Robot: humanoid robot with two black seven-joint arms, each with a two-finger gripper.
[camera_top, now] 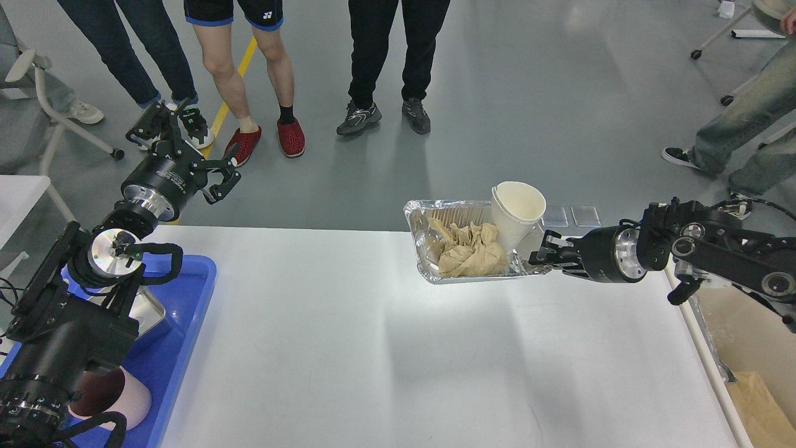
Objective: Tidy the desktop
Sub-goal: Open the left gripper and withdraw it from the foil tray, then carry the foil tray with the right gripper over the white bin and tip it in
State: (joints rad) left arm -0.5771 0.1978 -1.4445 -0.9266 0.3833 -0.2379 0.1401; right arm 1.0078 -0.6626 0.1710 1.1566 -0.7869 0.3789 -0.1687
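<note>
The desktop [373, 348] is a wide white-grey tabletop. My right gripper [542, 254] is shut on the right rim of a foil tray [418, 219] and seems to hold it a little above the desktop near the far edge. In the tray are crumpled brown paper [469, 250] and a white paper cup [515, 214] that leans to the right. My left gripper [200, 149] is open and empty, raised beyond the desktop's far left corner.
A blue plastic tray [186, 323] lies at the left edge with a metal bowl [152, 314] and a pinkish cup [127, 398], partly hidden by my left arm. A beige bin [746, 348] stands below the right edge. Several people stand beyond the far edge.
</note>
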